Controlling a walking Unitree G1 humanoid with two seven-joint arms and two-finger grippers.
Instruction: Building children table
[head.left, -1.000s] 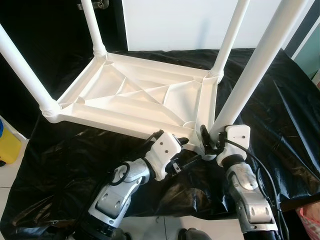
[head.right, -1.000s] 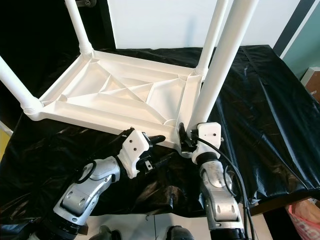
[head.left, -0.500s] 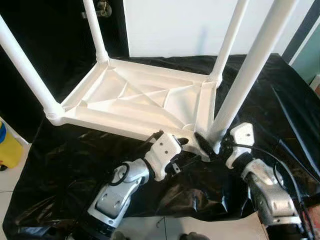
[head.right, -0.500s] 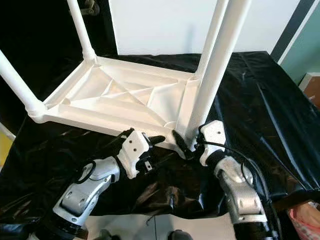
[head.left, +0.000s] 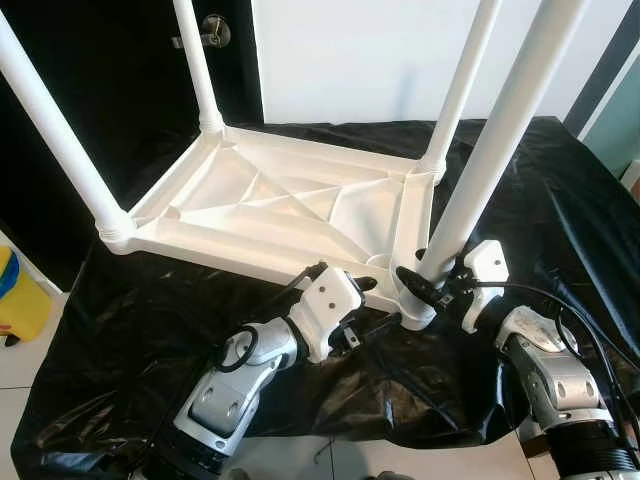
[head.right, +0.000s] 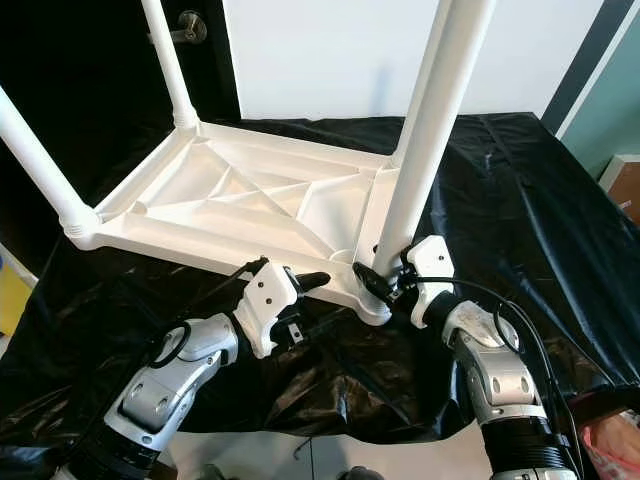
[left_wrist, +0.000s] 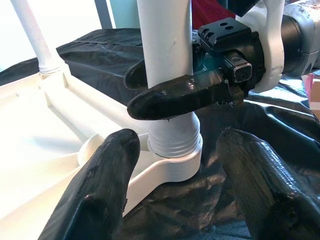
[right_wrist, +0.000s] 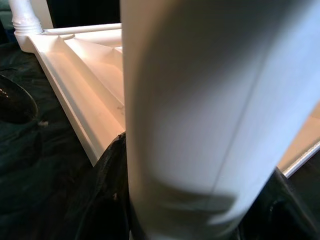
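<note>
Upside down on a desk (head.left: 560, 190) draped in crinkled, glossy black plastic sheet (head.left: 130, 330) lies the white plastic children's table (head.left: 290, 205), its ribbed underside facing up with diagonal braces moulded into a shallow rectangular tray shape. Four smooth round legs rise from collared sockets at its corners (two far ones, one at the left, one at the near right). The right hand (head.left: 428, 287) has its two long black fingers (left_wrist: 175, 97) clamped around the near right leg (head.left: 490, 150) just above its threaded collar, one finger crossing the front of the tube and the other curving behind it; in the right wrist view the pale cylinder sits snug between the dark pads. The left hand (head.left: 362, 300) hovers just beside that same corner socket (left_wrist: 175, 162), its rounded matte fingers spread wide and holding nothing, one tip near the table's rim, the other over the black sheet. A yellow container (head.left: 20, 300) stands on the pale tiled floor (head.left: 30, 365) at the left, and a door with a metal handle (head.left: 212, 32) shows behind.
</note>
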